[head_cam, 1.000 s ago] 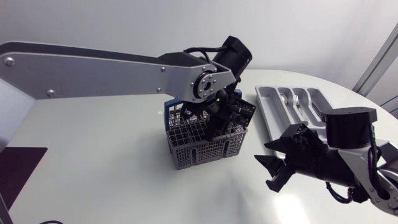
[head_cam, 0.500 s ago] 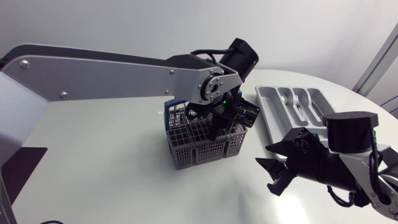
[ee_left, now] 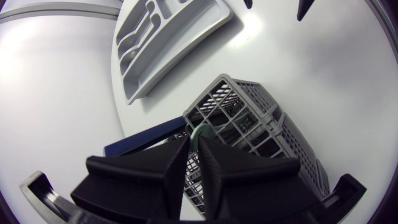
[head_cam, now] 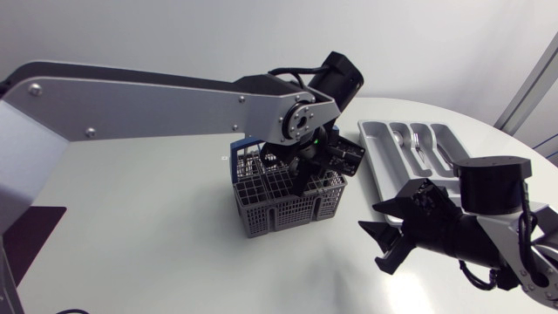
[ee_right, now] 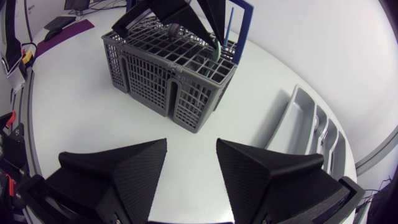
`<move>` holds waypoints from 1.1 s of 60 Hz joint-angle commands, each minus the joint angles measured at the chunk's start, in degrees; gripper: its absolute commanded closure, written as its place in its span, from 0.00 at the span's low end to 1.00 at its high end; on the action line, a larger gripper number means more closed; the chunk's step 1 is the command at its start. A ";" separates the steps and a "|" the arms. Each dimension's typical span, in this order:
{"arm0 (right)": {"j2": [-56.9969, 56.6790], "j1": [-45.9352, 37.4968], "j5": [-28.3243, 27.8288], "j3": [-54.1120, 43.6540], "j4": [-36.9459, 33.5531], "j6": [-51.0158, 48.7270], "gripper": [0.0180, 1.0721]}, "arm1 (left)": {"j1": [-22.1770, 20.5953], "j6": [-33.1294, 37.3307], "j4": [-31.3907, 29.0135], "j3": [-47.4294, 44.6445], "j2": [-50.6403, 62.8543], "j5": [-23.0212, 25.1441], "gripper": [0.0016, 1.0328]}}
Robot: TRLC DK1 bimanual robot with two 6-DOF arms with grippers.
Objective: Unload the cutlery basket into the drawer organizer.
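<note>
Pinching an upright green handle [ee_left: 201,129] in the basket [ee_left: 281,144], the left gripper [ee_left: 193,142] hangs; right gripper [ee_right: 191,144] spread.

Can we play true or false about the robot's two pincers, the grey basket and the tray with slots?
1. The right pincer is open and holds nothing. True.
2. The cutlery basket lies tipped over on its side. False: it stands upright on the table.
3. The drawer organizer has nothing in it. False: some cutlery lies in its slots.
4. The left pincer is down at the top of the cutlery basket. True.
</note>
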 commanded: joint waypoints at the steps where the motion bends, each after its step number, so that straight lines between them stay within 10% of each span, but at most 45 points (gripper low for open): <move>1: -0.37 -0.40 -0.52 0.19 0.35 -0.51 0.43 | -0.75 -0.79 -0.79 0.38 -1.66 -0.08 0.88; 41: -2.39 1.97 0.71 0.37 -1.58 0.99 0.43 | -2.16 -3.16 -0.79 -4.19 -7.64 -0.08 0.86; 54: -2.65 1.97 0.89 -0.07 -1.67 0.90 0.43 | -1.90 -2.55 -2.82 -1.29 -5.00 -0.26 0.47; 66: -1.77 1.97 0.80 -0.60 -0.35 0.73 0.43 | -1.28 -2.20 -4.75 1.88 -1.49 -0.70 0.42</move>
